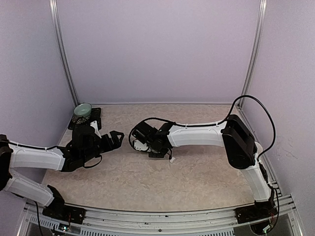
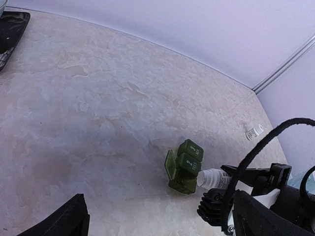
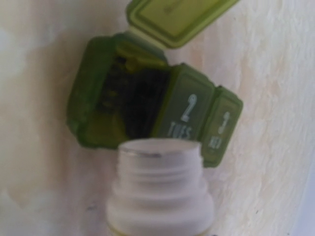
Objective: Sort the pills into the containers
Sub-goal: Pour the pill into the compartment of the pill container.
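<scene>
Step in hand, as I read it: pouring pills from a bottle into the first cell of the containers.

Right pincer (image 1: 140, 142) is clamped on a white bottle (image 3: 160, 196), cap off, mouth pointing forward. The containers (image 3: 147, 105) sit on the table (image 2: 98, 108) just ahead of this pincer, right past the bottle mouth; I cannot tell whether they touch. The end cell (image 3: 123, 98) is open, its lid (image 3: 172, 17) flipped back on the far side. That cell is straight ahead of the mouth, a bit left. The cells marked 2 and 3 are closed, ahead and to the right. The open cell's inside is dark and blurred, so I can't tell if any pills are in it. None show in the bottle neck.

Left pincer (image 1: 114, 138) has its jaws wide and holds nothing. The containers lie well ahead of it, off to its right.

Next move, my guess: tip the bottle so the mouth hangs over the open cell, not over lid 2. The strip looks light and a nudge could slide it; the free left pincer could steady it.
</scene>
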